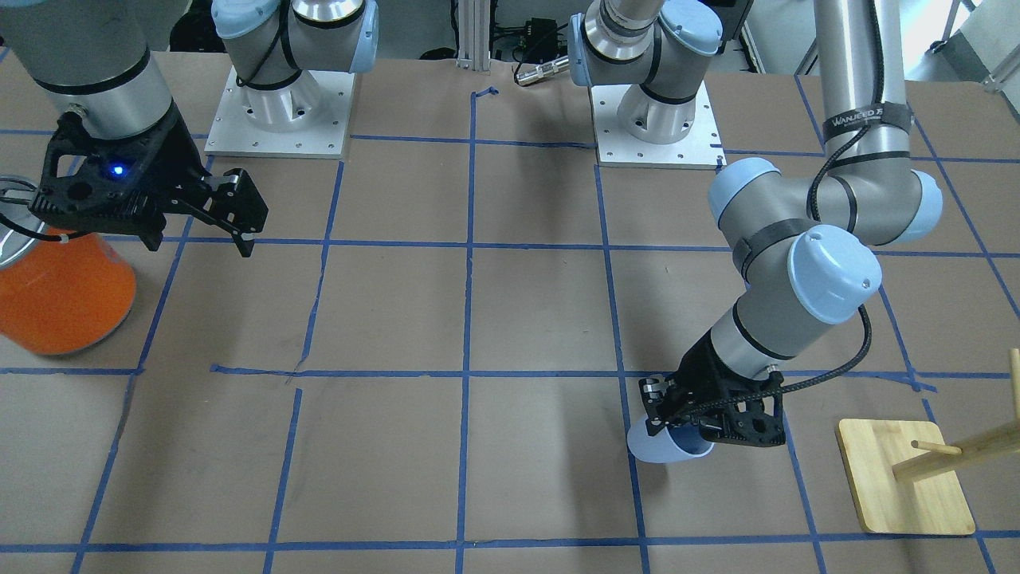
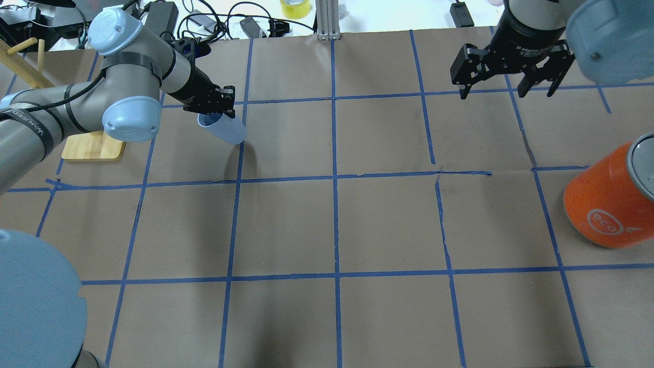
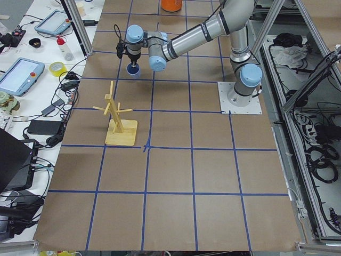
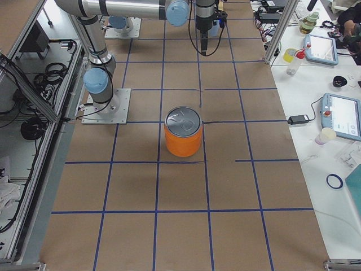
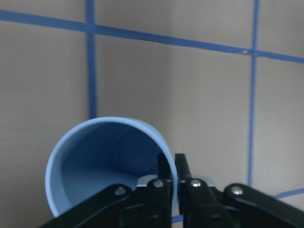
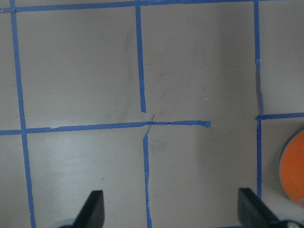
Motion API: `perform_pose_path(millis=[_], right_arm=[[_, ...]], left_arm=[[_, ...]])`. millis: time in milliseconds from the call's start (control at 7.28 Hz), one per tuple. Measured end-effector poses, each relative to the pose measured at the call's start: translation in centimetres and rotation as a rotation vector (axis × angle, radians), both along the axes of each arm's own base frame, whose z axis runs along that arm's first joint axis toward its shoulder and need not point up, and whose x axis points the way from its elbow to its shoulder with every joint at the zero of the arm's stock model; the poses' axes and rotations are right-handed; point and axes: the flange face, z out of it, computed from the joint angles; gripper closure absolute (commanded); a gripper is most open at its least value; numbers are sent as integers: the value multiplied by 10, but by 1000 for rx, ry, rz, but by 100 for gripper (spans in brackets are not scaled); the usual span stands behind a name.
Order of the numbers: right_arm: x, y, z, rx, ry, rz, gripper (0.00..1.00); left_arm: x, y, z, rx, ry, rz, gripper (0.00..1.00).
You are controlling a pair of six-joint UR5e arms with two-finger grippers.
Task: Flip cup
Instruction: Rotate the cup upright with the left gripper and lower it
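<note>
The pale blue cup [image 2: 226,130] is tilted on its side at the far left of the table, its open mouth toward the wrist camera [image 5: 107,159]. My left gripper [image 2: 220,105] is shut on the cup's rim, one finger inside and one outside [image 5: 183,178]. The cup also shows in the front view [image 1: 665,453], under the gripper [image 1: 677,410]. I cannot tell whether the cup's base touches the paper. My right gripper [image 2: 507,93] is open and empty, high over the far right of the table [image 6: 173,211].
A large orange can with a metal lid [image 2: 608,204] [image 1: 64,295] stands at the right edge, near my right gripper. A wooden peg rack on a flat base [image 2: 94,145] stands just left of the cup [image 1: 904,478]. Brown paper with blue tape lines covers the table.
</note>
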Motion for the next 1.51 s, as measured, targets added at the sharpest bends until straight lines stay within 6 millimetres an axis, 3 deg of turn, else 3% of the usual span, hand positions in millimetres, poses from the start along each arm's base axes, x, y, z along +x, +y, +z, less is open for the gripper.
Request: perform_pose_path(millis=[550, 1099, 1374, 1511], right_arm=[[-1, -2, -2, 0, -1, -1, 0], [-1, -2, -2, -1, -1, -1, 0], [0, -2, -2, -1, -2, -1, 0], [0, -2, -2, -1, -2, 0, 0]], left_arm=[[20, -9, -8, -2, -210, -113, 94], [23, -8, -15, 13, -239, -137, 86], [27, -8, -18, 19, -261, -163, 52], [28, -8, -18, 20, -265, -164, 25]])
